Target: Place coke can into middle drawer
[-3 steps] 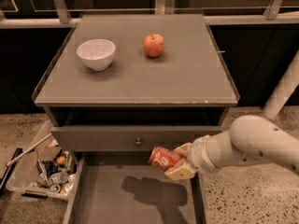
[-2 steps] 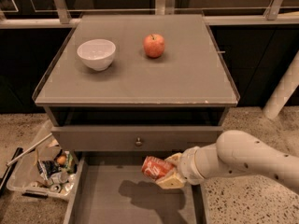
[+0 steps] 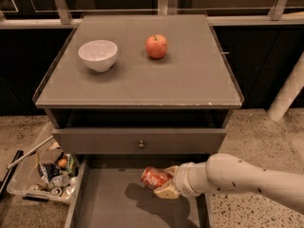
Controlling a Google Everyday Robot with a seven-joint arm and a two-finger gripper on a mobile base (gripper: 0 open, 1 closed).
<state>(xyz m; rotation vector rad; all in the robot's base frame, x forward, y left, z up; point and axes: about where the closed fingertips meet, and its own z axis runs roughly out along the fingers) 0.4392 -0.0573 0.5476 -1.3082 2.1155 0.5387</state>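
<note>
The coke can (image 3: 154, 177), red with a silver end, lies on its side in my gripper (image 3: 163, 183), held a little above the floor of the open middle drawer (image 3: 111, 203). The gripper is shut on the can and reaches in from the right on a white arm (image 3: 247, 178). The can casts a shadow on the grey-brown drawer floor below it. The drawer is pulled out under the cabinet, with thin side walls at left and right.
A white bowl (image 3: 98, 55) and a red-orange apple (image 3: 156, 46) sit on the cabinet top (image 3: 190, 80). A closed drawer front with a small knob (image 3: 140, 144) is above the open drawer. A clear bin of clutter (image 3: 45, 177) stands on the floor at left.
My gripper has moved left and down with the coke can, further over the drawer floor.
</note>
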